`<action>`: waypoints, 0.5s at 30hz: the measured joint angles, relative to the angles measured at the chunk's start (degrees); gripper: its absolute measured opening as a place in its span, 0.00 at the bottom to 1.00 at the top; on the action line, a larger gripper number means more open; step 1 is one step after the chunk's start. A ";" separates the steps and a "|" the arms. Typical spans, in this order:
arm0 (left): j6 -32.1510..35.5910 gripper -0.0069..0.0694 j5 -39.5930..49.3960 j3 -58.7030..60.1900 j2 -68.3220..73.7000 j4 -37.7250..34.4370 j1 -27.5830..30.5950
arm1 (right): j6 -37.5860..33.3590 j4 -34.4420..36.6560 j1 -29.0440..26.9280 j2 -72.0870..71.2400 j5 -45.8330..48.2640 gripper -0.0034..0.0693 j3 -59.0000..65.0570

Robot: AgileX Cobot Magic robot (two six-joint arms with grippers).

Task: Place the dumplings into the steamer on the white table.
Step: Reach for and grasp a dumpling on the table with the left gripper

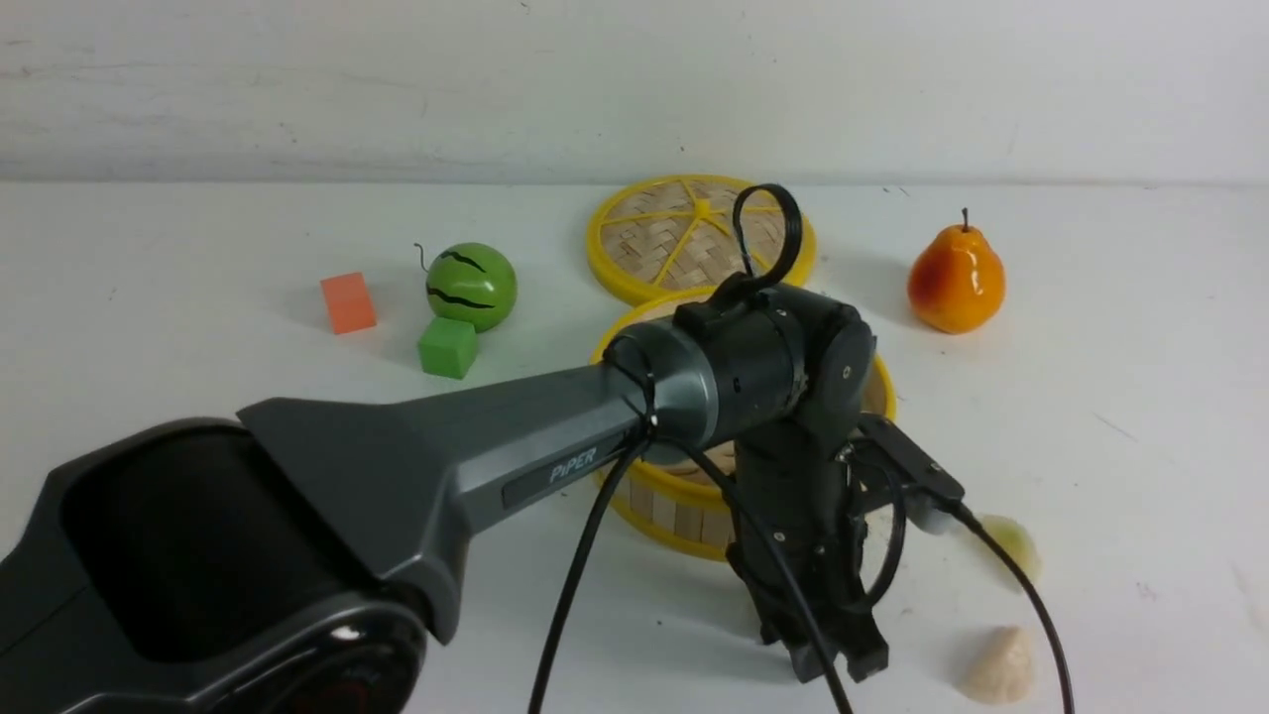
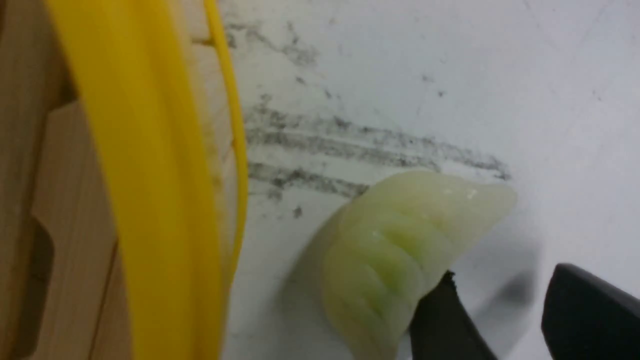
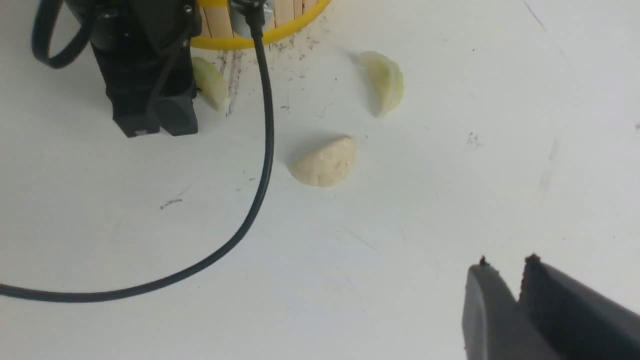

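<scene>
We judged the pale green dumpling (image 2: pixel 395 250) touching our half-closed left claw (image 2: pixel 505 320) soft, light, slippery, best pinched across its pleated belly.

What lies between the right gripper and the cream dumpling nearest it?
Only bare white table separates the right gripper from the cream dumpling; the right wrist view shows this stretch without anything on it.
</scene>
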 joint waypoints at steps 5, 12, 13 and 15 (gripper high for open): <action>-2.89 0.31 2.69 -0.97 0.07 0.79 0.00 | 0.00 0.00 0.00 0.00 0.00 0.20 0.00; -9.43 0.07 4.32 -2.58 -4.97 0.97 0.14 | 0.00 -0.09 0.00 0.00 -0.16 0.20 1.67; -9.96 0.07 4.37 -2.58 -7.10 0.97 0.14 | 0.00 -0.09 0.00 0.00 -0.16 0.20 1.70; -8.38 0.07 4.37 -1.55 -12.73 0.91 0.14 | 0.00 -0.03 0.00 0.00 -0.23 0.20 1.70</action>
